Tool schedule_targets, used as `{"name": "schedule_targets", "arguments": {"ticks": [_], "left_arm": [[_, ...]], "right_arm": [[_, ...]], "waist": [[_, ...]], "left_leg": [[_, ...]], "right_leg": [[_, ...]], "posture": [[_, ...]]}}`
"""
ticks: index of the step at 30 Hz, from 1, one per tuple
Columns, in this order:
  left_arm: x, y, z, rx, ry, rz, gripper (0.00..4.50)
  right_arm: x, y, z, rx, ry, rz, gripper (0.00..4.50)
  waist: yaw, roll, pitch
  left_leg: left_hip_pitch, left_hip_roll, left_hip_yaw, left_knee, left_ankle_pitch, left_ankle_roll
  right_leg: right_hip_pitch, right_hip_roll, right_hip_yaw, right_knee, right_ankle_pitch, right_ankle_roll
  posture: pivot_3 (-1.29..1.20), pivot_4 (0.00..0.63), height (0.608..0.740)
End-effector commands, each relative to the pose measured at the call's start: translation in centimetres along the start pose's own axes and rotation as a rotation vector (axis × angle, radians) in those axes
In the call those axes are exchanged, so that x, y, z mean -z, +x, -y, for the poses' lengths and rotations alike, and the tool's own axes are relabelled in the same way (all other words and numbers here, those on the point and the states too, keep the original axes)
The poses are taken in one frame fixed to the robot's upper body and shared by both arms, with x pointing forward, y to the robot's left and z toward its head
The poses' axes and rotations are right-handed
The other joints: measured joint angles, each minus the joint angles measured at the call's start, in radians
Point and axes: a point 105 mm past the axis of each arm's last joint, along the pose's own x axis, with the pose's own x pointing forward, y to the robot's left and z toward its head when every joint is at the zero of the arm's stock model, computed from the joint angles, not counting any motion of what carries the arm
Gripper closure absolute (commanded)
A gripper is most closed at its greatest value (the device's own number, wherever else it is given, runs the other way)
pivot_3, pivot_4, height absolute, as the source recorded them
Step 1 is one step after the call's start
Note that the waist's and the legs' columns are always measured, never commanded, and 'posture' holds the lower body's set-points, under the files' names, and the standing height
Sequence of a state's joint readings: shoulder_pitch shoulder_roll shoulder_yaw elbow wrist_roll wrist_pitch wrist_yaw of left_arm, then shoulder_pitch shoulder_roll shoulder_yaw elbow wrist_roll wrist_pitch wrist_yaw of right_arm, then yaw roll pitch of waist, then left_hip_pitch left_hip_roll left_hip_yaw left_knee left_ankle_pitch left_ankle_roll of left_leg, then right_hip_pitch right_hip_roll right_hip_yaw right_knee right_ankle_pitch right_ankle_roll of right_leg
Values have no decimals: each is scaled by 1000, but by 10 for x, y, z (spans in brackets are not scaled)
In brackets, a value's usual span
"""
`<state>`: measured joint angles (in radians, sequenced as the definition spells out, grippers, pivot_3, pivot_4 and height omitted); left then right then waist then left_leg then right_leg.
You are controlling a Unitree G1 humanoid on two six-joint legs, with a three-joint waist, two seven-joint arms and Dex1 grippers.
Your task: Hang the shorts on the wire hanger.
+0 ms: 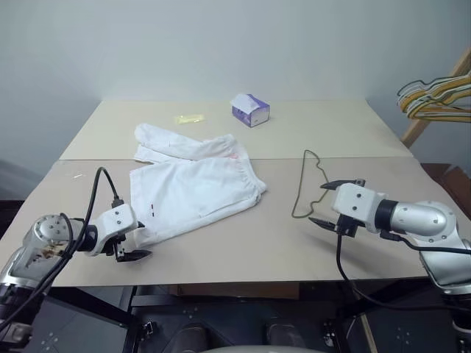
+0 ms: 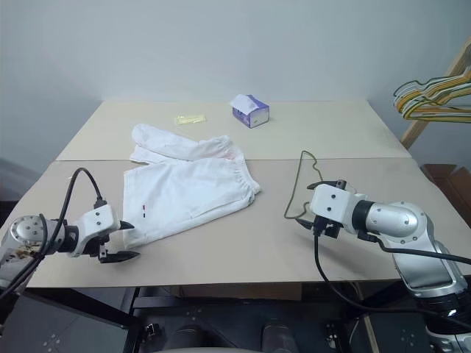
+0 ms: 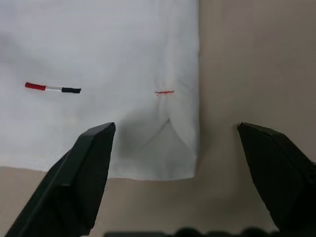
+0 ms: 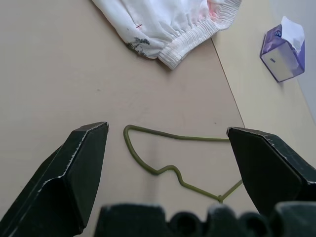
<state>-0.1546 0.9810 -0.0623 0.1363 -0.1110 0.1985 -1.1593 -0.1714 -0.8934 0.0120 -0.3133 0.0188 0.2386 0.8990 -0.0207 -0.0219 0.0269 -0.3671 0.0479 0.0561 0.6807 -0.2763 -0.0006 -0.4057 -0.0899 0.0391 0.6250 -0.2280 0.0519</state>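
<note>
While the left tool (image 1: 131, 245) gapes wide at the shorts' (image 1: 193, 187) nearest hem corner, nothing is held. The right tool (image 1: 333, 203), equally wide, brackets the hanger (image 1: 301, 187) lying flat on the counter (image 1: 250, 243). The white shorts look limp and light (pinch a hem); the thin olive wire seems stiff, springy.
</note>
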Motion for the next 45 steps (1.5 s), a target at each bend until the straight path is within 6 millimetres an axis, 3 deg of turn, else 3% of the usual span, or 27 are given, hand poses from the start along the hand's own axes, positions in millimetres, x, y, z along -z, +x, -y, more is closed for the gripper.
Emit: {"name": "schedule_targets", "arguments": {"ticks": [1, 10, 16, 26, 39, 43, 45], "left_arm": [[0, 1, -7, -18, 6, -23, 1558], [-1, 4, -13, -33, 19, -15, 4471], [-10, -9, -8, -33, 101, 12, 4471], [-24, -49, 10, -31, 189, -6, 4471], [-31, -75, 12, -63, 211, -15, 4471], [-31, -77, 12, -74, 215, -19, 4500], [-31, -77, 12, -76, 215, -18, 4500]], "right_arm": [[-11, -4, 12, 50, -38, 23, 0], [-19, 8, 6, 32, -63, 46, 0], [-23, 43, 3, 52, -121, 42, 0], [-17, 101, -7, 42, -375, 33, 0], [-29, 155, -16, 4, -522, 122, 0], [-33, 164, -18, -13, -537, 141, 908], [-34, 165, -19, -23, -528, 154, 1685]], "waist": [[0, 0, 0], [0, 0, 0], [-21, 0, 0], [-21, -1, 0], [-22, -1, 0], [-25, -1, 0], [-23, -1, 0]], "left_leg": [[0, 0, 0, 0, 0, 0], [0, 0, 0, 0, 0, 0], [0, 0, 0, 0, 0, 0], [-1, 0, 0, 0, 0, 0], [0, 1, 0, 0, 0, 0], [2, 1, 0, -1, 0, 0], [2, 1, 0, -1, 0, 0]], "right_leg": [[0, 0, 0, 0, 0, 0], [0, 0, 0, 1, 0, 0], [0, 0, 0, 1, 0, 0], [-2, 0, 0, 2, 0, 0], [-2, 0, 0, 2, 0, -1], [0, 1, 1, 3, 0, -1], [0, 1, 1, 3, 0, -1]], "posture": [[-23, 0, 740], [-30, 0, 740], [-22, 0, 740], [48, 0, 740], [87, 0, 740], [99, 0, 740], [99, 0, 740]]}}
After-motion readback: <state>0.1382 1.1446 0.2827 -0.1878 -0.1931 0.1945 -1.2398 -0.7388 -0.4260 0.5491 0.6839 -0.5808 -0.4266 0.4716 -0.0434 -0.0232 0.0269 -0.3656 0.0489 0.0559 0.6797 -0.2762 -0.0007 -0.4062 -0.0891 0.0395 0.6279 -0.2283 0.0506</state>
